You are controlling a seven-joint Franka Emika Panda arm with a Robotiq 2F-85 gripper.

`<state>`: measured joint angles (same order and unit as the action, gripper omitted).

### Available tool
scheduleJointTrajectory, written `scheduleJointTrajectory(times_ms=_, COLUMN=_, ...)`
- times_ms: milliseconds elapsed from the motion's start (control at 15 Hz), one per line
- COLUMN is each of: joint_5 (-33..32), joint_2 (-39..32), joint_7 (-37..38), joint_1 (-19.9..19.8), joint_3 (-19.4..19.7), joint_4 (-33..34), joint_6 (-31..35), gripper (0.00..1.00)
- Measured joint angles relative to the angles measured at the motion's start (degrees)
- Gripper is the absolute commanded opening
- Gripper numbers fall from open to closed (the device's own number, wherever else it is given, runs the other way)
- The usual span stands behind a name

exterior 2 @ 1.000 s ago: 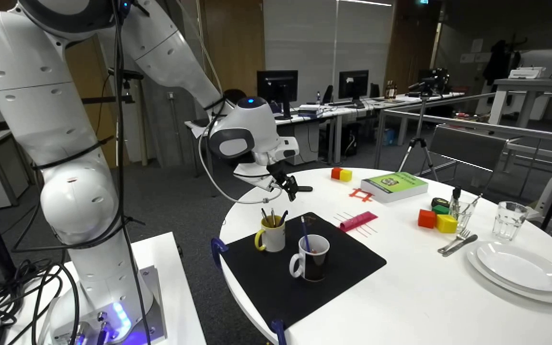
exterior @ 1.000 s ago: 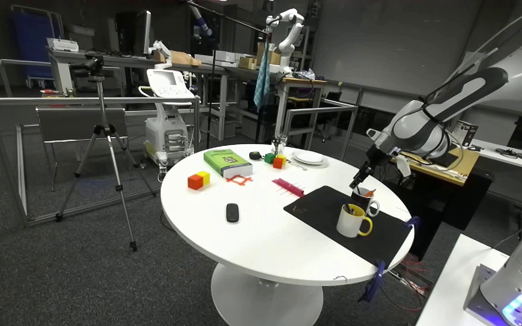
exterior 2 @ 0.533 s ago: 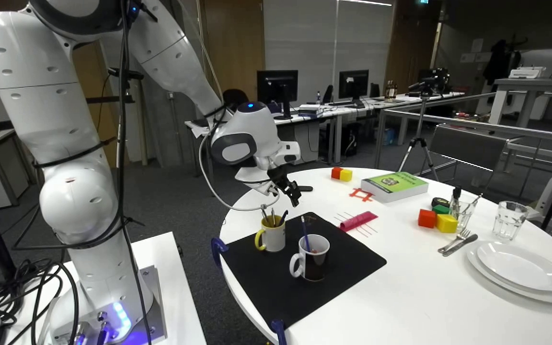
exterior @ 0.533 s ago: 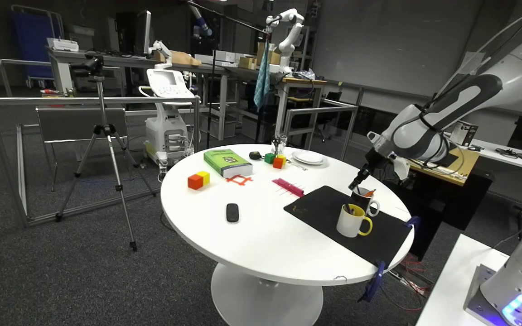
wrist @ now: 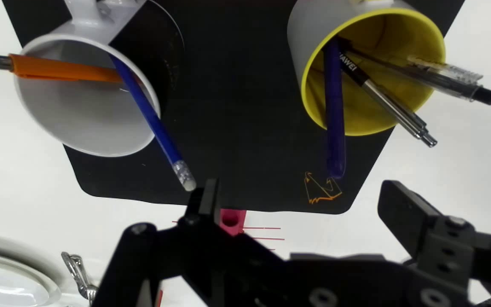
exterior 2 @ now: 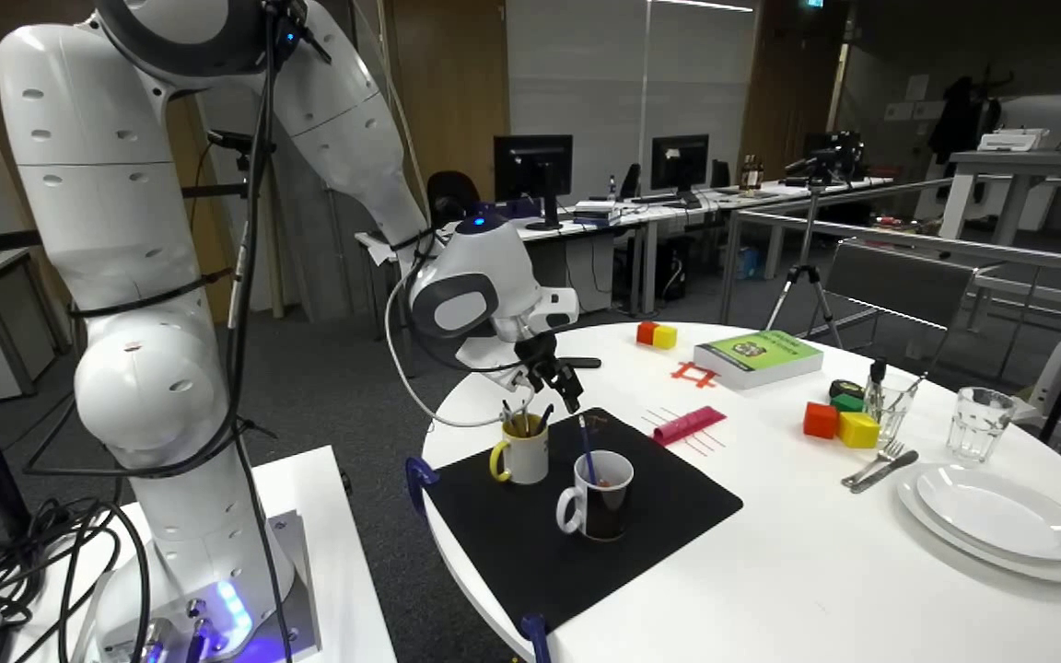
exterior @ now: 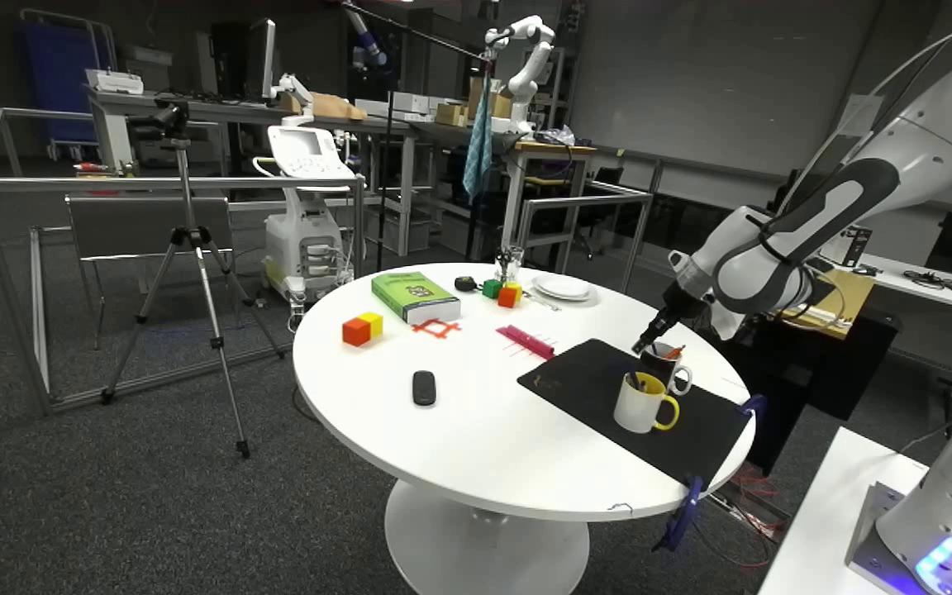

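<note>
Wrist view: we see tool [wrist: 301,187] spread wide, purple pen [wrist: 334,115] at its one o'clock, blue pencil [wrist: 156,125] at ten.

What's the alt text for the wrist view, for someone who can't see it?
An open, empty gripper faces a white-and-black mug holding an orange pen and a blue pencil, and a yellow-lined mug of pens. Both stand on a black mat; plates and cutlery show at lower left.

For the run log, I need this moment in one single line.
tool: open, nothing held | yellow-rimmed mug: upright on black mat, holds pens | black-and-white mug: upright, holds orange pen, blue pencil
</note>
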<state>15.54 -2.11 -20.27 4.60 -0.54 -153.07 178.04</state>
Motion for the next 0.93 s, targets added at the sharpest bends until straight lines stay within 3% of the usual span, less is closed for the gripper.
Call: scheduleJointTrajectory(times_ms=933, joint_5=-0.1, joint_2=-3.6, joint_7=0.0, joint_1=1.2, joint_3=-0.3, joint_4=0.5, joint_6=0.0, gripper=1.0)
